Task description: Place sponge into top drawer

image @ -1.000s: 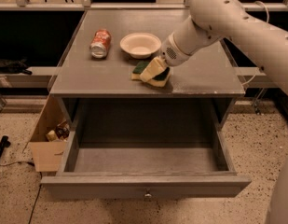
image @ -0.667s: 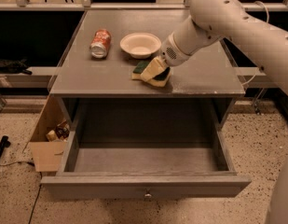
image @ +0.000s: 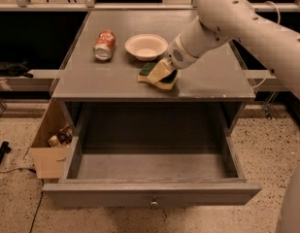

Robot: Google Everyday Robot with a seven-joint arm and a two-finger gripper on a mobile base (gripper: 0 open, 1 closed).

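The sponge (image: 148,69), dark green on top with yellow foam below, lies on the grey cabinet top near its front edge, just in front of the white bowl. My gripper (image: 161,72) comes down from the right on the white arm and sits right on the middle of the sponge, hiding part of it. The top drawer (image: 152,193) is pulled fully out below the cabinet top. Its inside is bare, and its front panel has a small round knob (image: 153,203) at the centre.
A white bowl (image: 146,46) stands behind the sponge. A red can (image: 105,44) lies on its side at the left of the top. An open cardboard box (image: 50,147) with small items stands on the speckled floor left of the cabinet.
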